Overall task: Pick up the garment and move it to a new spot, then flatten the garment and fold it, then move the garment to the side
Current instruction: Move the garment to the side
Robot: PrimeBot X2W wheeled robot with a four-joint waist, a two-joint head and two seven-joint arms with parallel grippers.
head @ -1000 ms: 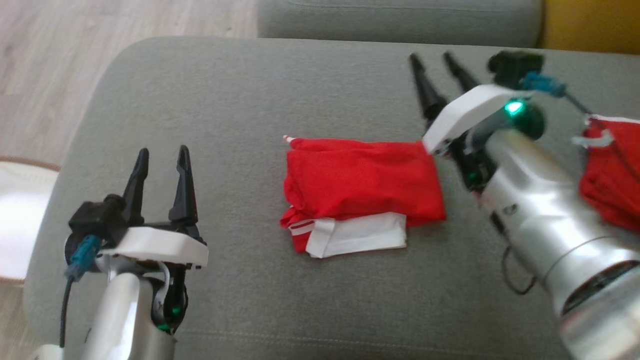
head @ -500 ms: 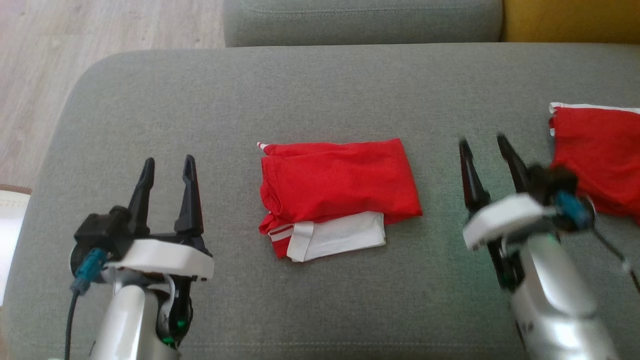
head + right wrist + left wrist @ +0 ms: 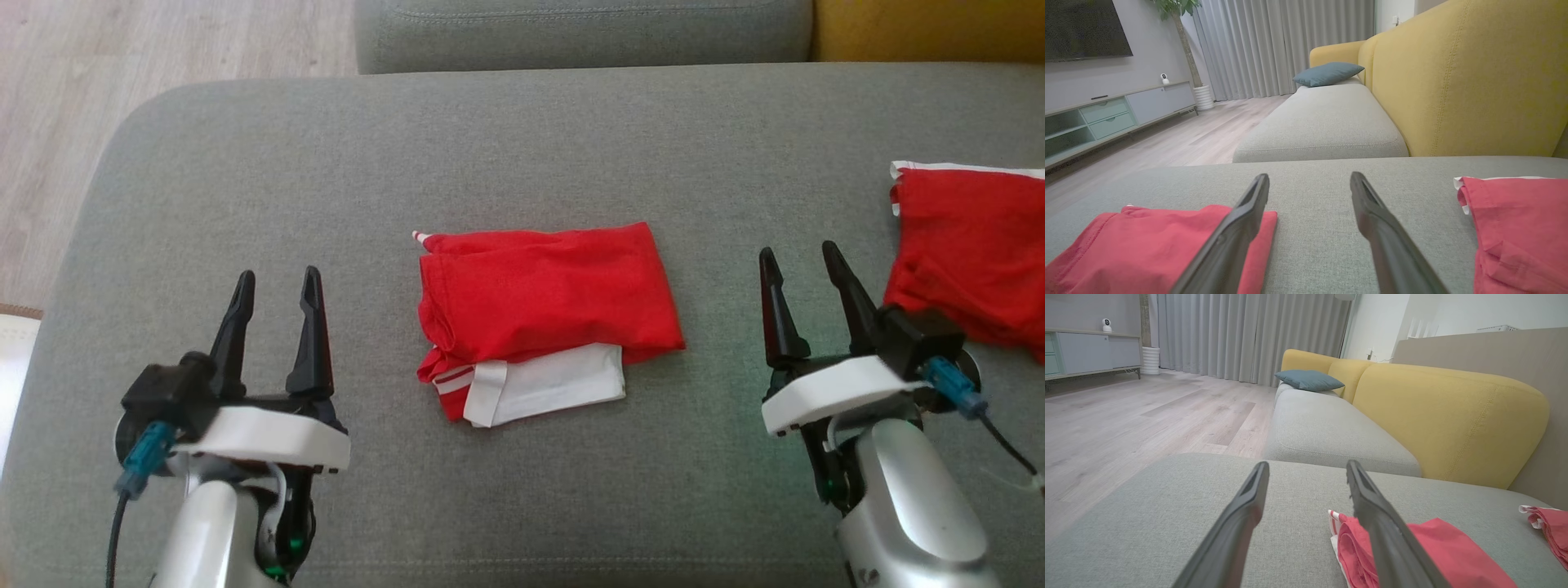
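A folded red garment (image 3: 547, 298) with a white part along its near edge lies in the middle of the grey sofa seat (image 3: 522, 155). In the left wrist view the garment (image 3: 1449, 559) lies to the right, and in the right wrist view the garment (image 3: 1139, 241) lies to the left. My left gripper (image 3: 277, 282) hovers open at the lower left, well apart from it. My right gripper (image 3: 798, 257) stands open at the lower right, between this garment and a second red one (image 3: 971, 253). Both hold nothing.
The second red garment (image 3: 1519, 228) with a white edge lies at the seat's right end. A yellow backrest (image 3: 1470, 73) rises behind the seat, with another grey cushion (image 3: 1323, 122) and a blue pillow (image 3: 1327, 72) farther along. Wooden floor (image 3: 73, 106) lies beyond the seat's left edge.
My right arm has drawn back from above the garment's right end to the lower right, fingers still open. The head camera shifted. The garment stays put; the left gripper has moved a little nearer to it.
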